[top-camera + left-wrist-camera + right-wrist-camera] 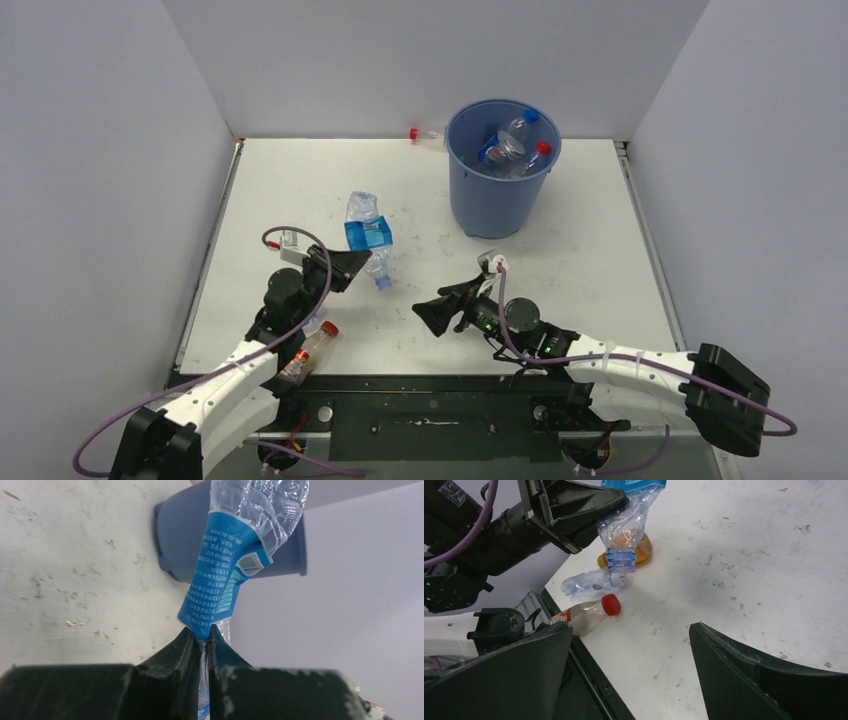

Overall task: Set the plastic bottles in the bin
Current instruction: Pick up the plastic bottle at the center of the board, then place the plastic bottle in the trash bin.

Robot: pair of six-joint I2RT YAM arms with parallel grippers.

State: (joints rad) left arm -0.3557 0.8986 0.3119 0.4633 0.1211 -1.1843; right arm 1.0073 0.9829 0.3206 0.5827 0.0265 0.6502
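Observation:
My left gripper [352, 266] is shut on a crushed clear bottle with a blue label [368, 232], pinching the label's lower end [207, 612] well above the table. The blue bin [500, 185] stands at the back right and holds several bottles [512, 147]. A red-capped bottle [425, 134] lies behind the bin's left side. Another red-capped bottle [309, 351] lies by the left arm near the front edge. The right wrist view also shows an orange-filled bottle [645, 550] and a flattened clear bottle [586, 583] under the held one. My right gripper [436, 312] hangs open and empty over the table.
White walls close in the table [600, 240] on three sides. The black front rail [440, 385] runs along the near edge. The left arm [499, 525] reaches across the right wrist view.

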